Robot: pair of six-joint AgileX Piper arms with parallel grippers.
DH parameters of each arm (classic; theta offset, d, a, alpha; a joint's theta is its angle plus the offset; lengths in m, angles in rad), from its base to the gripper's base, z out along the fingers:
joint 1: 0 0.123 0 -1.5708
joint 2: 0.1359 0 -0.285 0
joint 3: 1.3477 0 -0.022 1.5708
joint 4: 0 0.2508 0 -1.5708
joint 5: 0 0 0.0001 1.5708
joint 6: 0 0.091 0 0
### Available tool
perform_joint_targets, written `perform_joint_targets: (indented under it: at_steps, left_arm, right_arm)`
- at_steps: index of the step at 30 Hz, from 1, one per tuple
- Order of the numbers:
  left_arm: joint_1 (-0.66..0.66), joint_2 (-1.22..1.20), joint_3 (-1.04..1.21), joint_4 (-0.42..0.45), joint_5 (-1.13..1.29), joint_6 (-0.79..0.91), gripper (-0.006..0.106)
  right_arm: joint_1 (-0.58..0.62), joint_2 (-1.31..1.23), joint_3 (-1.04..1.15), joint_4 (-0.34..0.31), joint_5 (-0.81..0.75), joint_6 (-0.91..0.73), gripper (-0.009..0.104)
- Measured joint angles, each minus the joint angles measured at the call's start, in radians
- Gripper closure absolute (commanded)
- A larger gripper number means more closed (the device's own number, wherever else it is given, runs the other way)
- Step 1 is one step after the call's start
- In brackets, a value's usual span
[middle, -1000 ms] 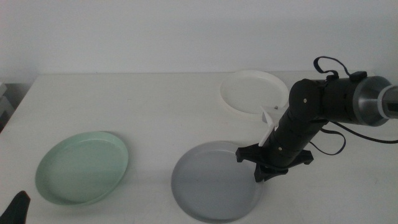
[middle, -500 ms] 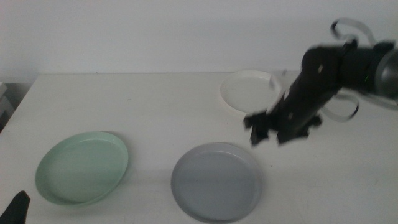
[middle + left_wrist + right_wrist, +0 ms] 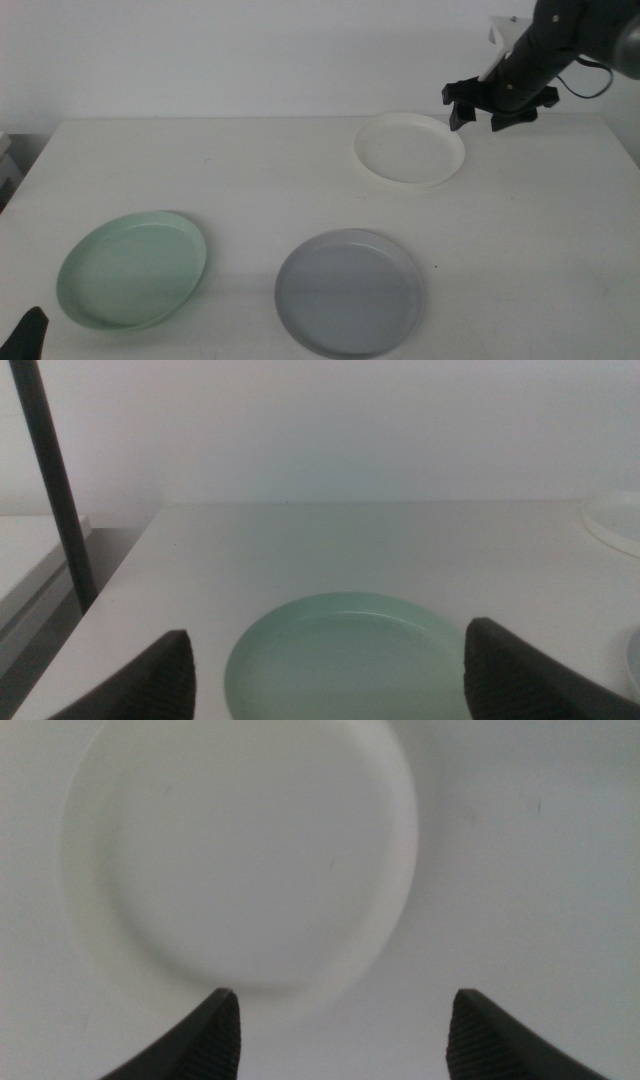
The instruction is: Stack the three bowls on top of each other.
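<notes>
Spreading wide and holding nothing, the dark, wedge-shaped fingers of the right gripper (image 3: 499,108) were seen raised just to the right of the white bowl (image 3: 409,149), a smooth, shallow round dish with a low rim. The left gripper (image 3: 330,680) was kept raised at the near left corner of the table (image 3: 270,180), its blunt dark fingers likewise parted and empty, just before the pale mint green bowl (image 3: 133,269). The matte grey bowl (image 3: 348,292) was set near the front edge, well apart from both others. None was stacked.
</notes>
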Motion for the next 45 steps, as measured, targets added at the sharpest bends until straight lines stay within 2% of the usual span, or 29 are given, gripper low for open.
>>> perform_joint_targets:
  at_steps: [9, 15, 18, 20, 22, 24, 25, 34, 38, 42, 45]
  left_arm:
    - [0.000, 0.000, 0.000, 0.000, 0.000, 0.000, 0.010]
    - [0.000, 0.000, 0.000, 0.000, 0.000, 0.000, 0.010]
    - [0.000, 0.000, 0.000, 0.000, 0.000, 0.000, 0.010]
    - [0.000, 0.000, 0.000, 0.000, 0.000, 0.000, 0.010]
    - [0.000, 0.000, 0.000, 0.000, 0.000, 0.000, 0.010]
    - [0.000, 0.000, 0.000, 0.000, 0.000, 0.000, 0.010]
    - [0.000, 0.000, 0.000, 0.000, 0.000, 0.000, 0.010]
    - [0.000, 0.000, 0.000, 0.000, 0.000, 0.000, 0.010]
    - [0.000, 0.000, 0.000, 0.000, 0.000, 0.000, 0.010]
    - [0.000, 0.000, 0.000, 0.000, 0.000, 0.000, 0.010]
    - [0.000, 0.000, 0.000, 0.000, 0.000, 0.000, 0.010]
  right_arm:
    - [-0.031, 0.275, -0.304, -0.005, 0.057, -0.021, 0.042]
    - [-0.040, 0.400, -0.407, -0.006, 0.047, -0.023, 0.045]
    - [-0.043, 0.436, -0.421, -0.005, 0.024, -0.023, 0.051]
    - [-0.043, 0.449, -0.427, -0.006, -0.001, -0.024, 0.060]
    - [-0.043, 0.453, -0.427, -0.003, -0.014, -0.024, 0.073]
    - [-0.043, 0.455, -0.427, -0.002, -0.023, -0.024, 0.092]
    - [-0.043, 0.456, -0.427, -0.001, -0.028, -0.024, 0.096]
    - [-0.036, 0.411, -0.423, 0.037, 0.045, -0.045, 0.096]
    - [0.003, 0.278, -0.315, 0.036, 0.032, -0.065, 0.096]
    - [0.047, 0.060, -0.023, 0.057, -0.094, -0.067, 0.096]
    - [0.075, -0.114, 0.230, 0.096, -0.215, -0.068, 0.096]
